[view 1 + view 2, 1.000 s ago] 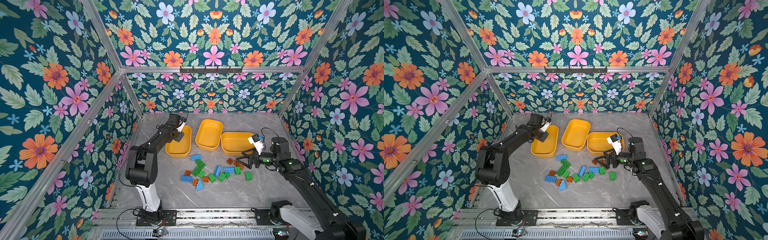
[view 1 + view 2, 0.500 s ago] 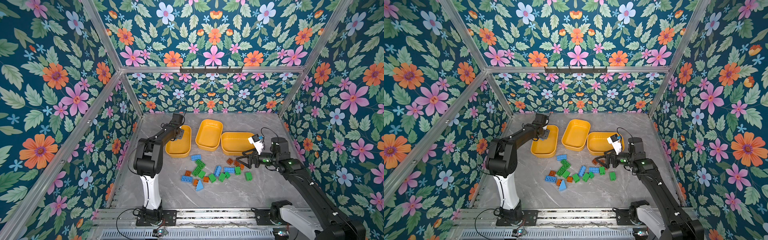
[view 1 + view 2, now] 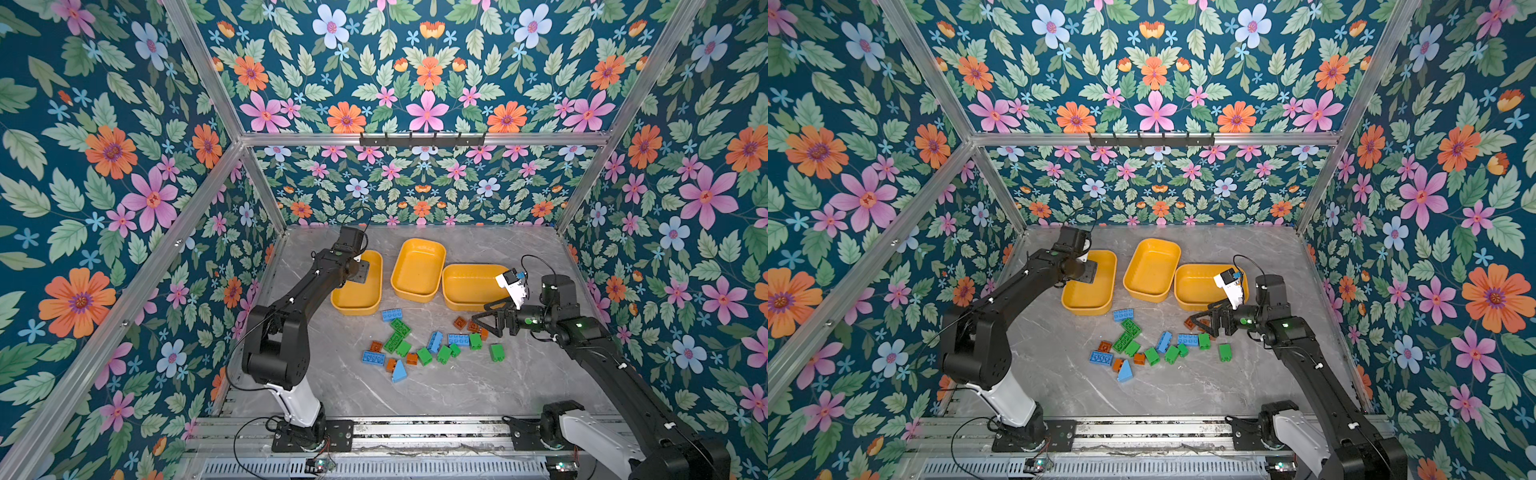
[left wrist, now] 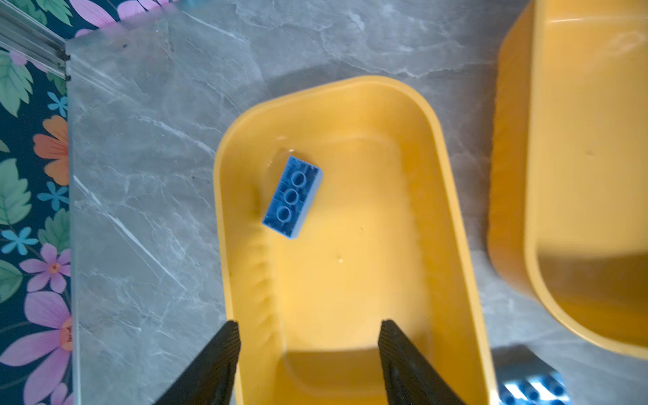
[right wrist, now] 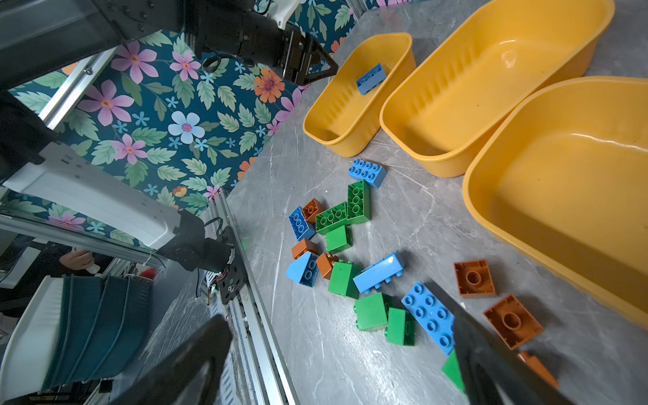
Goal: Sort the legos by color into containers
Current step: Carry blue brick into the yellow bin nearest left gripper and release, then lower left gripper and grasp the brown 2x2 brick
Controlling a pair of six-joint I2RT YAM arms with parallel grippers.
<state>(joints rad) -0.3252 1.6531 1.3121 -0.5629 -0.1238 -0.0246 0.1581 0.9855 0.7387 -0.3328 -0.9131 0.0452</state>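
Three yellow-orange containers stand in a row at the back: left [image 3: 358, 300], middle [image 3: 417, 270], right [image 3: 467, 286]. My left gripper [image 4: 308, 329] hangs open over the left container [image 4: 350, 273], and a blue brick [image 4: 292, 198] lies studs-down on the floor of this tub, apart from the jaws. The arm hides this brick in both top views. Several blue, green and brownish orange legos [image 3: 424, 345] lie scattered on the table in front of the tubs. My right gripper [image 3: 482, 320] stands open and empty at the pile's right end, near two orange bricks [image 5: 473, 278].
The marble table [image 3: 436, 386] is boxed in by floral walls with aluminium posts [image 3: 266, 195]. A metal rail [image 3: 415, 432] runs along the front edge. One blue brick [image 3: 392, 314] lies just in front of the left container. The middle and right tubs hold nothing.
My left gripper has opened over the left container, and its arm has shifted slightly there. The blue brick now lies loose in that tub. The right arm has not moved.
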